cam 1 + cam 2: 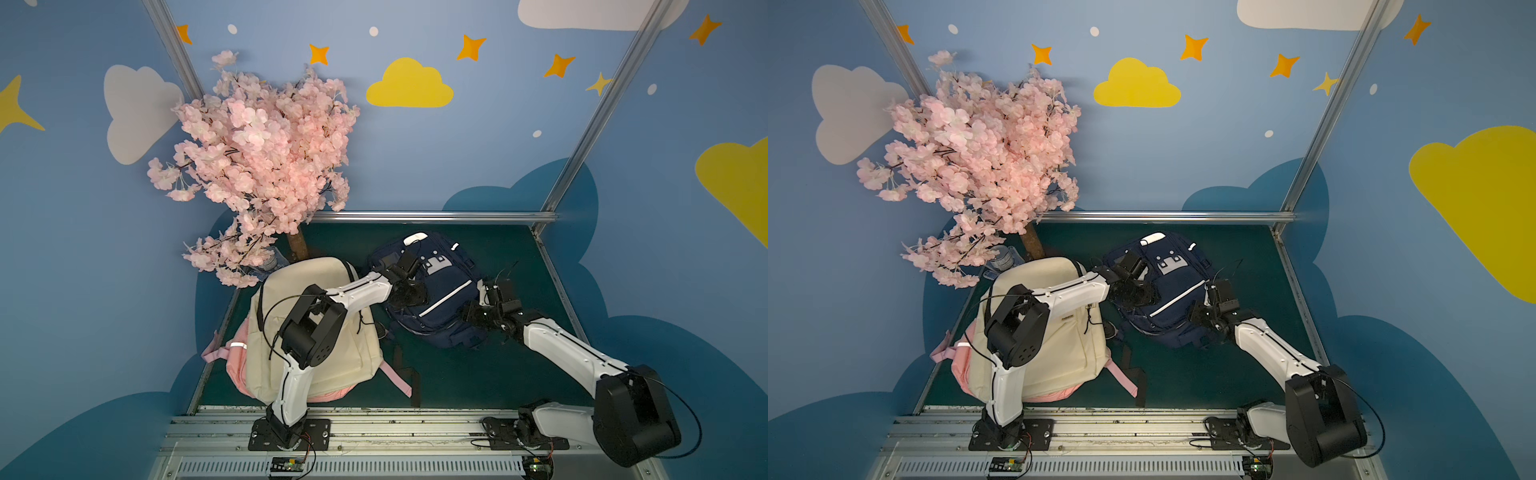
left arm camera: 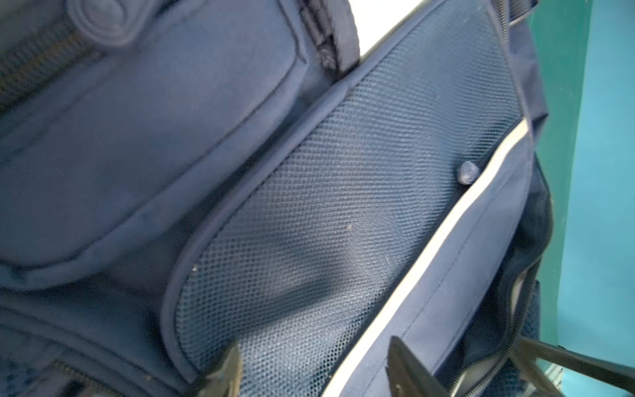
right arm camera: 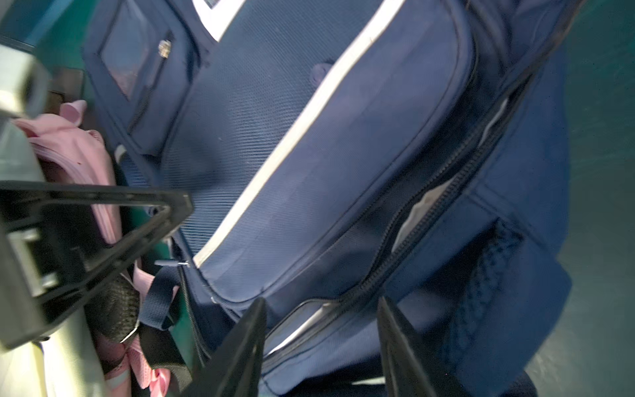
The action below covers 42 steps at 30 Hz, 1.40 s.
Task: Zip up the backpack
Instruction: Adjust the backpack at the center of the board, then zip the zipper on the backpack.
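Green-topped table (image 1: pixel 478 374) inside blue booth painted with clouds and stars. Navy backpack (image 1: pixel 444 324) lying face-up mid-table. Cream backpack (image 1: pixel 316 332) just beside it on left-arm side, pink blossom tree (image 1: pixel 266 166) behind that.

Main zipper (image 3: pixel 405 237) of navy backpack gaping along side edge, pale lining visible through gap; not closed.

Step in hand, judged: locating and grasping zipper slider, bag yet to be braced. Slider itself not identifiable in either wrist view.

Left hand (image 2: pixel 312 374) over front mesh panel (image 2: pixel 326 206) of navy backpack, fingers apart, nothing between them; contact with fabric not determinable.

Right hand (image 3: pixel 323 347) at navy backpack's gaping zipper edge, fingers spread either side of teeth line, gripping nothing.

Next move, judged: find slider at end of gap, pinch pull tab with one hand, pin fabric near zipper with other, then draw along teeth. Risk: loose lining catching in slider.
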Each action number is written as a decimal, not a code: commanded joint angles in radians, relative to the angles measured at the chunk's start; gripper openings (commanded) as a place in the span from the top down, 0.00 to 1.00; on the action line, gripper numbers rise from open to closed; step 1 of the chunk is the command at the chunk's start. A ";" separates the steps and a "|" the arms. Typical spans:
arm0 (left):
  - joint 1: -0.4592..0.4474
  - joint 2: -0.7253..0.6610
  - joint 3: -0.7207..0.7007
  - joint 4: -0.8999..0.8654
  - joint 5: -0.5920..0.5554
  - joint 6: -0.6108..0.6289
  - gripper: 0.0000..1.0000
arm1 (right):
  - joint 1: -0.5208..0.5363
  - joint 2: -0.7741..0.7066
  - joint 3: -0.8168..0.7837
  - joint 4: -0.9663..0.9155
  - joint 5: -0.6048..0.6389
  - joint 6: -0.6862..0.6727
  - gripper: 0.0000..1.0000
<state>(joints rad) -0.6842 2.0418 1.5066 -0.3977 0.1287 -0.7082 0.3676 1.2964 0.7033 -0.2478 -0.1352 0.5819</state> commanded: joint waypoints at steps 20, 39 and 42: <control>0.015 -0.066 -0.128 0.068 -0.009 -0.043 0.45 | 0.095 -0.024 -0.178 0.051 -0.042 0.119 0.52; -0.002 -0.122 -0.115 0.021 -0.085 -0.068 0.46 | 0.124 -0.017 -0.178 0.047 -0.020 0.126 0.53; -0.001 -0.100 -0.102 0.019 -0.088 -0.070 0.46 | 0.124 -0.023 -0.177 0.042 -0.017 0.127 0.53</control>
<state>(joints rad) -0.6876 1.9282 1.3758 -0.3832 0.0380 -0.7715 0.4763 1.2690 0.5438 -0.1303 -0.1310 0.6998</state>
